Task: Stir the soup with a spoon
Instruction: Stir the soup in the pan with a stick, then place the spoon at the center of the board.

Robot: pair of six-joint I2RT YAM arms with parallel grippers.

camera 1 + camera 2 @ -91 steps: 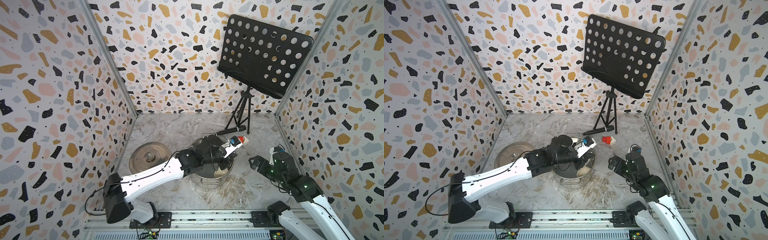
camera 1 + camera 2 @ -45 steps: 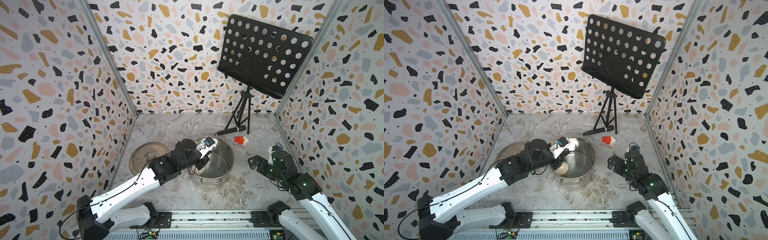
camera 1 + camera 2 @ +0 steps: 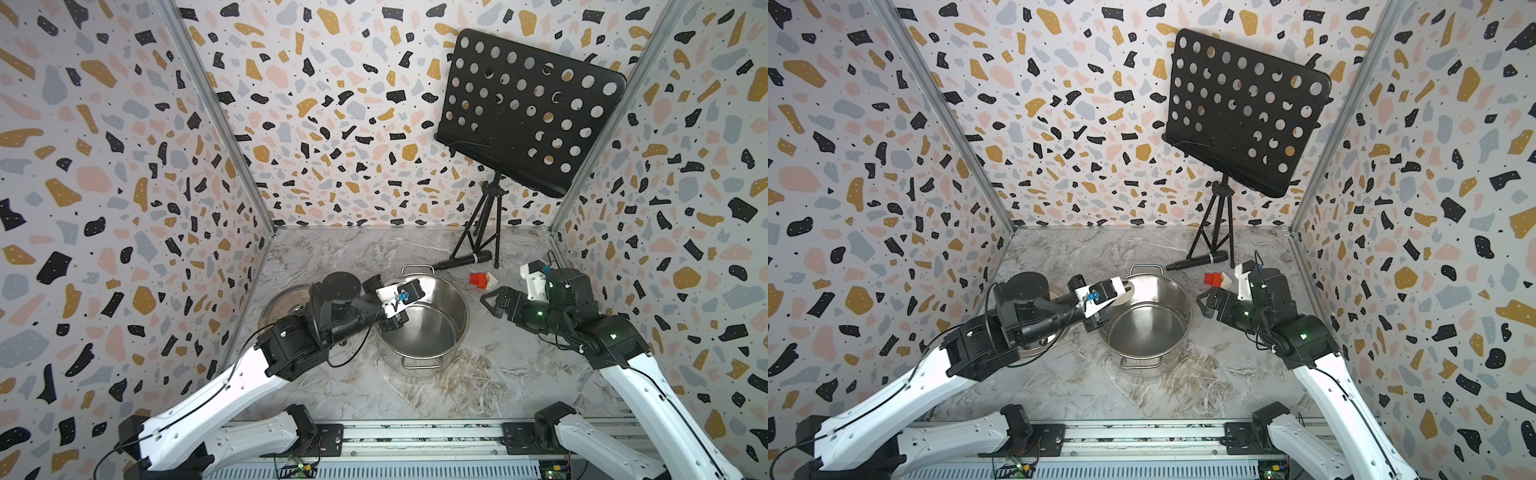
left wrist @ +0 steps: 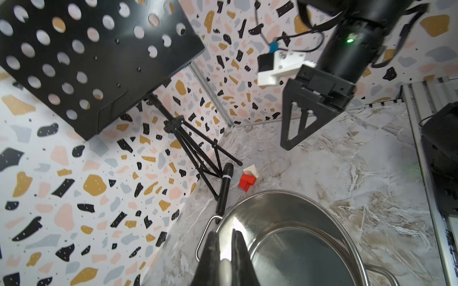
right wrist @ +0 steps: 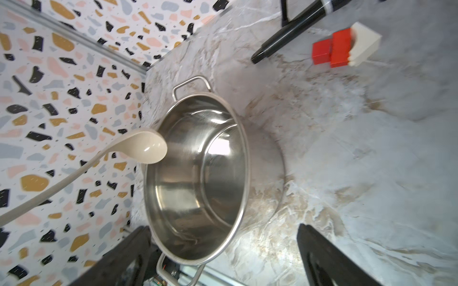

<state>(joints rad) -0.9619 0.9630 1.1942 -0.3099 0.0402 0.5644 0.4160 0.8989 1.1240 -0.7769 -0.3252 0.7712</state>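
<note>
Gripping the spoon's handle tight, the left pincer (image 4: 225, 247) sits at the left rim of the pot (image 3: 451, 297). In the left wrist view its two dark fingers (image 4: 212, 257) are pinched on the pale handle. And there is the spoon (image 5: 150, 148) itself: the right wrist view shows its cream bowl up in the air, over the pot's rim on the side toward the wall. The long handle runs away toward the left arm. In a top view the bowl (image 3: 1129, 292) peeks out from behind the white camera mount, above the rim and not down inside the pot.

The pot stands upright in the middle of the counter (image 3: 478, 374), polished bottom shining. On its other side, the right pincer (image 3: 485, 300) hangs just beside it, jaws spread wide, nothing between them, tips aimed at the pot.

A round steel lid (image 3: 278, 305) lies flat to the left of the pot, partly under the left arm. Behind the pot lies a black microphone (image 3: 461, 262), with a red and white block (image 3: 480, 280) near it, and a black music stand (image 3: 528, 108) rises at the back.
</note>
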